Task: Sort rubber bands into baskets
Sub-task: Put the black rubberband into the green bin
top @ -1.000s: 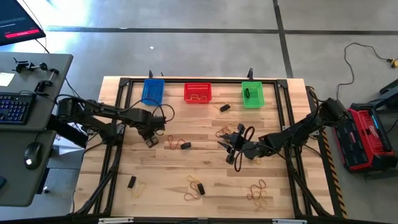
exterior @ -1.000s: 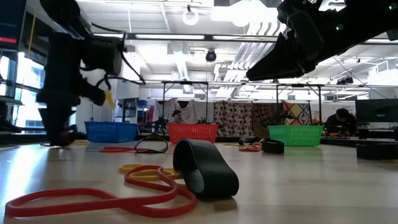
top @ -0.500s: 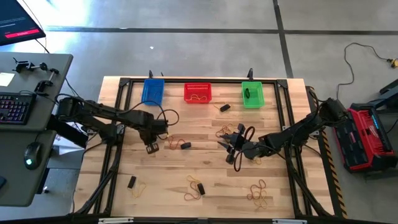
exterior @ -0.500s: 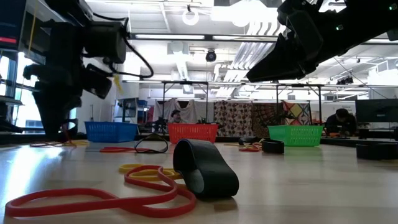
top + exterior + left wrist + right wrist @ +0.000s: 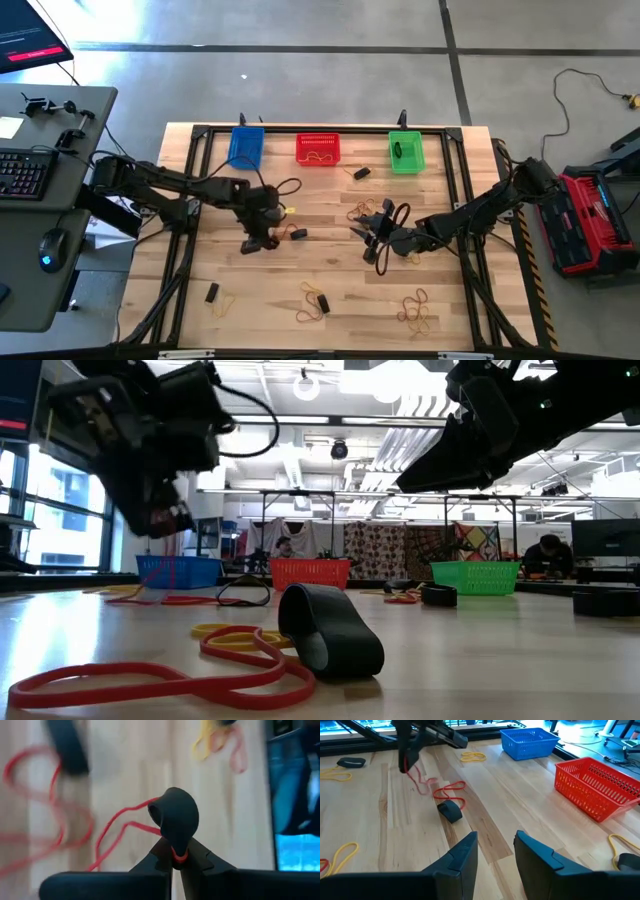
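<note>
Three baskets stand along the far edge: blue (image 5: 245, 147), red (image 5: 318, 149) and green (image 5: 406, 152). Rubber bands lie scattered over the wooden table (image 5: 330, 260). My left gripper (image 5: 256, 240) hangs left of centre, shut on a thin red rubber band (image 5: 117, 832) and what looks like a short thick dark band (image 5: 174, 815). Another dark band (image 5: 298, 234) lies flat on the wood just right of it. My right gripper (image 5: 375, 236) hovers open right of centre, with nothing between its fingers (image 5: 465, 857). My left gripper pinches one end of the red band (image 5: 178, 855) between its two fingertips, slanting down from the table's left. A dark thick loop (image 5: 172, 812) sticks out beyond the same fingertips. The red band hangs slack below the fingers (image 5: 420, 782), and its far part lies on the table.
Loose bands lie near the front edge (image 5: 315, 302), at the front right (image 5: 415, 308) and front left (image 5: 218, 298). A dark band (image 5: 362, 172) lies between the red and green baskets. A black frame (image 5: 462, 200) borders the table. In the low view a dark band (image 5: 330, 630) lies close.
My left gripper has moved toward the table's right edge and up, rolling and tipping as it went. One end of the red band has risen with it, while the rest trails on the wood. My right arm has kept still.
</note>
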Robot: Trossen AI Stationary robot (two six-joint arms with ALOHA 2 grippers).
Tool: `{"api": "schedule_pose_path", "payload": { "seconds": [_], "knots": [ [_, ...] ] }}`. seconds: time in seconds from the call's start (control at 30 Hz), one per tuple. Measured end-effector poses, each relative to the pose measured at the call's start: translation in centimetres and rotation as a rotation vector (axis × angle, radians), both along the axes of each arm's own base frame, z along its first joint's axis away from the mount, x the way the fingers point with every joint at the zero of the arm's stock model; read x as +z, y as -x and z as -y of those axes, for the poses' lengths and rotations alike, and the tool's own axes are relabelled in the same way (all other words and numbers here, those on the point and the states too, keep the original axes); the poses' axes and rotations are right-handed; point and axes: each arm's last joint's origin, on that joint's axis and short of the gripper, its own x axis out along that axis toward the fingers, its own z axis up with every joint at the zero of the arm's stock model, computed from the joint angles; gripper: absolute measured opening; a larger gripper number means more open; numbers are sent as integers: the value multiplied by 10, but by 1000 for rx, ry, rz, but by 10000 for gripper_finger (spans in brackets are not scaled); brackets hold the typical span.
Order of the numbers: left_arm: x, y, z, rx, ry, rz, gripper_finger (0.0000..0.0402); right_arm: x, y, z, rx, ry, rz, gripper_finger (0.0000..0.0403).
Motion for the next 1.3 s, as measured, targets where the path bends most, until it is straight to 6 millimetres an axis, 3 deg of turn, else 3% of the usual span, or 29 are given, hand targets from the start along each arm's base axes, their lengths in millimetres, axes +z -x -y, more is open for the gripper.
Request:
{"api": "schedule_pose_path", "payload": {
  "seconds": [0.17,0.3,0.4,0.67,0.9,1.0,1.2,1.3],
  "knots": [
    [4,-7,-4,4,-2,95,5,0,0,0,0,0,0,117],
    [3,-5,-6,13,-1,67,5,0,0,0,0,0,0,117],
    [-2,2,-10,78,-70,-37,5,0,0,0,0,0,0,117],
    [-13,33,-34,402,-461,-424,6,0,0,0,0,0,0,117],
    [-13,56,-42,495,-596,-660,9,0,0,0,0,0,0,117],
    [-13,58,-41,443,-575,-676,9,0,0,0,0,0,0,117],
    [-13,59,-37,339,-313,-691,5,0,0,0,0,0,0,117],
    [-13,64,-39,341,-262,-750,5,0,0,0,0,1,0,117]
  ]
}}
